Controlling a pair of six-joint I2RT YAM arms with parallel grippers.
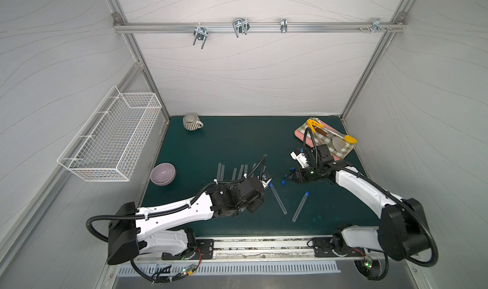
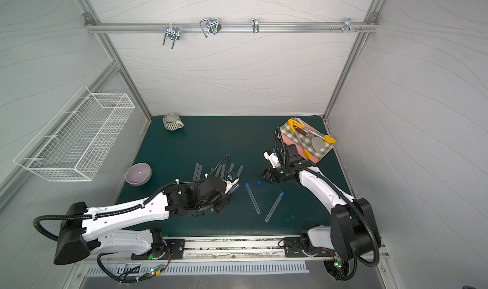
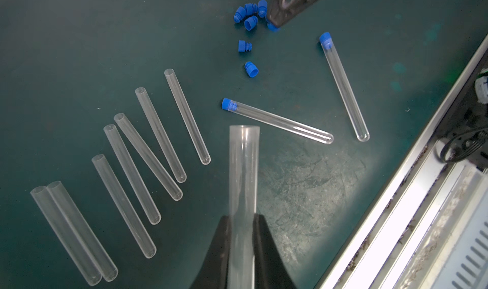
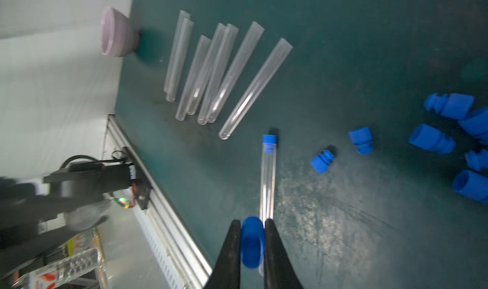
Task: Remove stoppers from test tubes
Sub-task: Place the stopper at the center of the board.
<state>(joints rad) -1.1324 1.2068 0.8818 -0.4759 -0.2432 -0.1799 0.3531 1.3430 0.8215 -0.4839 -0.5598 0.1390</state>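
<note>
On the green mat [image 3: 79, 50], 7 open test tubes [image 3: 160, 134] lie in a row and 2 more [image 3: 277, 121] are capped. You're mid-separation, I judge. The left gripper [image 3: 243, 217] pinches a bare tube [image 3: 243, 169], and the right gripper [image 4: 252, 221] is clamped on a blue stopper [image 4: 252, 242]. Next, drop it among the loose stoppers [image 3: 250, 22] and lay the tube down.

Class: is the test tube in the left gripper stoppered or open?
Open: the test tube in the left gripper ends in a bare mouth.
</note>
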